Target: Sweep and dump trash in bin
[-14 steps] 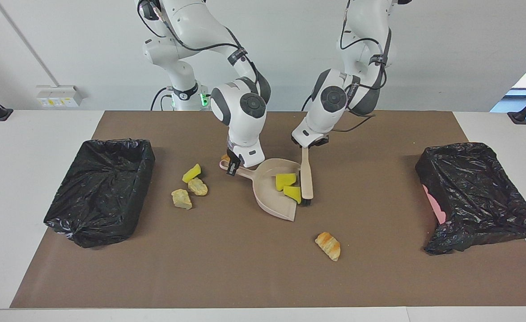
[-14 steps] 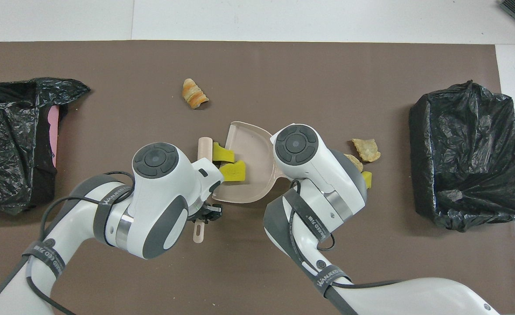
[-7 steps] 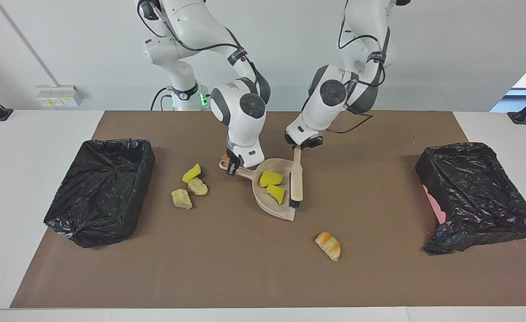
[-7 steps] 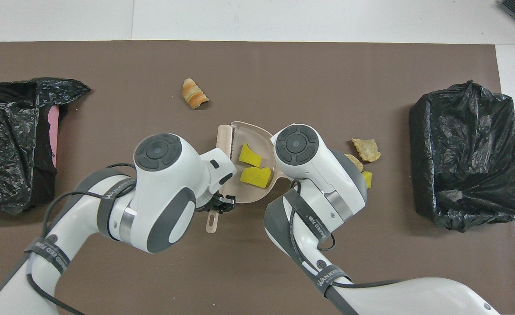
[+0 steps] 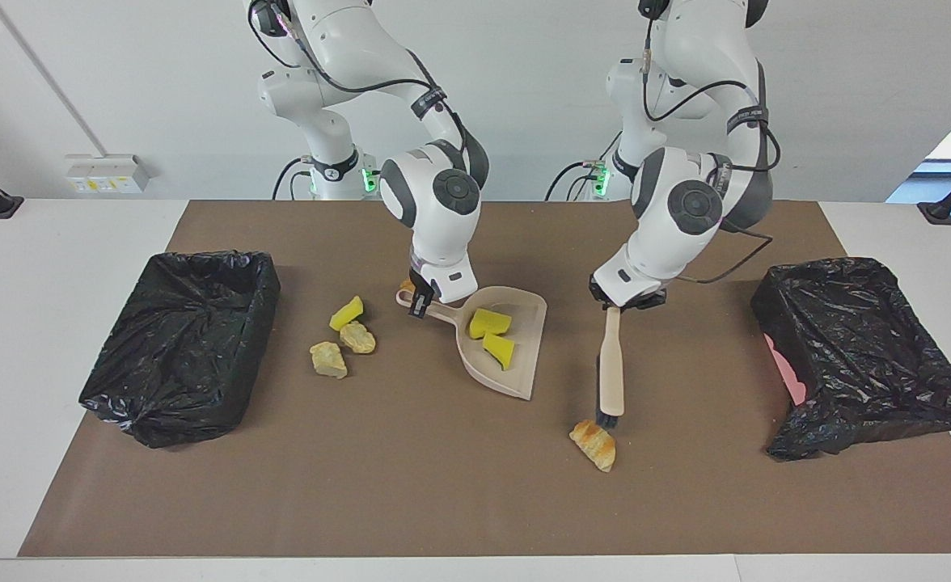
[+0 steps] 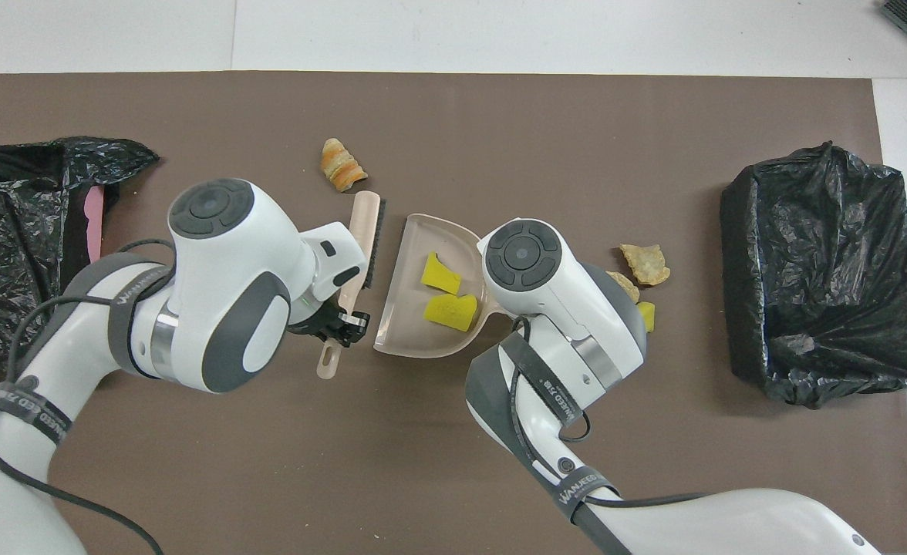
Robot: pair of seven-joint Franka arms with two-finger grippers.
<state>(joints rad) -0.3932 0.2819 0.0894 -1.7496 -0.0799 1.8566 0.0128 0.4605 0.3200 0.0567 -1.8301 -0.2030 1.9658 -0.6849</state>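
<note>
My right gripper is shut on the handle of the beige dustpan, which rests on the mat with two yellow foam wedges in it. My left gripper is shut on the handle of the beige brush. The brush's bristle end sits just beside a croissant-like piece of trash, on the side nearer the robots. Three more pieces lie clustered beside the dustpan, toward the right arm's end. In the overhead view the brush points at the croissant piece; the right gripper is hidden under its wrist.
Two black-lined bins stand at the table's two ends, one at the right arm's end and one at the left arm's end with a pink patch showing. A small brown lump peeks out by the right gripper.
The left gripper has carried the brush out of the dustpan, toward the left arm's end and away from the robots, to the croissant piece. Both yellow wedges stayed in the pan. The right arm held still.
</note>
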